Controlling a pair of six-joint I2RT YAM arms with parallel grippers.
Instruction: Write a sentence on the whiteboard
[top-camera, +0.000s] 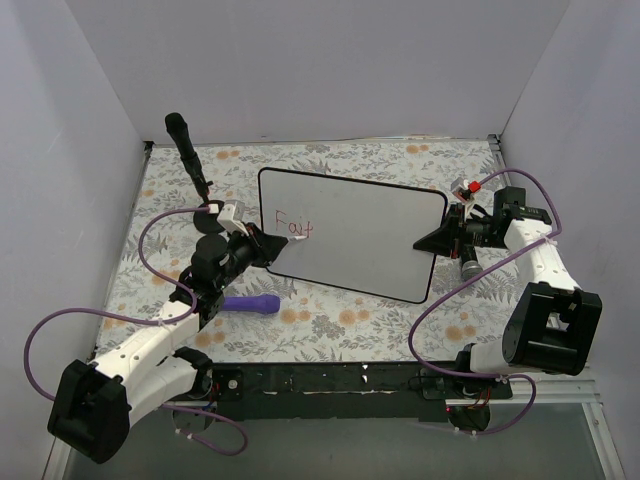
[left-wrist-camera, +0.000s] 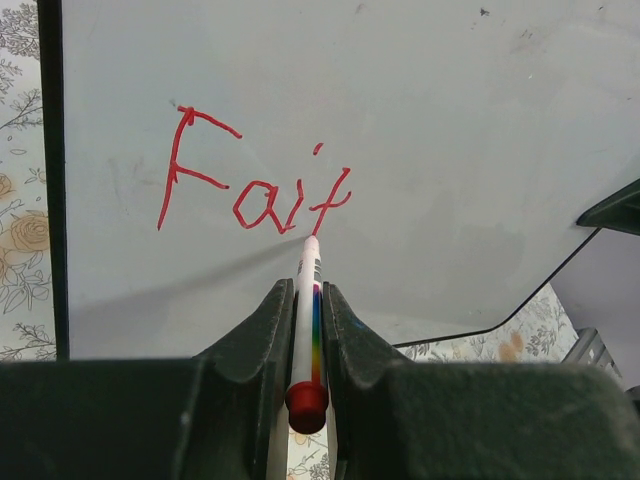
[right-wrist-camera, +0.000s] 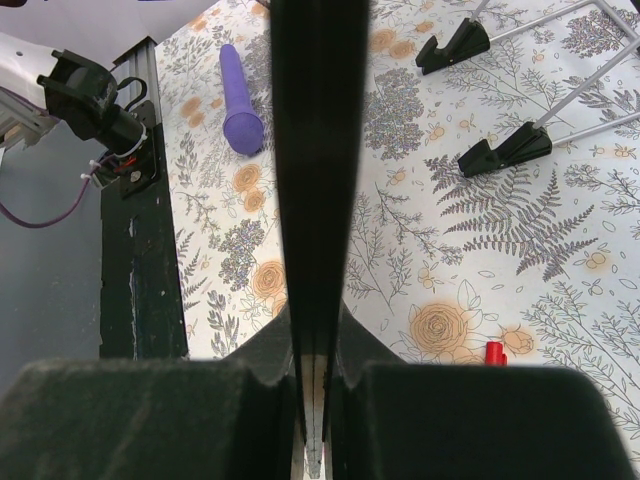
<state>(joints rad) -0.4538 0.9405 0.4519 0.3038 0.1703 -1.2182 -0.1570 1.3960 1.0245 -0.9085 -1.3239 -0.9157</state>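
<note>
Red lettering is sitting near the left edge of the board, reading roughly "Fait" in one line. The board is held up above the middle of the floral cloth, its long axis running left to right in the top view, with the right end sitting slightly nearer the arms. The lettering is running along that same axis, starting close to the left frame.

The left gripper is pinching a thin white marker between its narrowly set fingers. The marker's long axis is pointing away from the wrist toward the board, its tip touching the surface just below the last letter and its red end facing the camera.

The right gripper is clamping the board's black frame at the right edge, its fingers pressing both sides of the thin rim.

A purple stick is lying on the cloth just below the board's lower left corner, pointing left to right. Two black feet are resting on the cloth in the right wrist view, and a small red bit is lying near that gripper.
</note>
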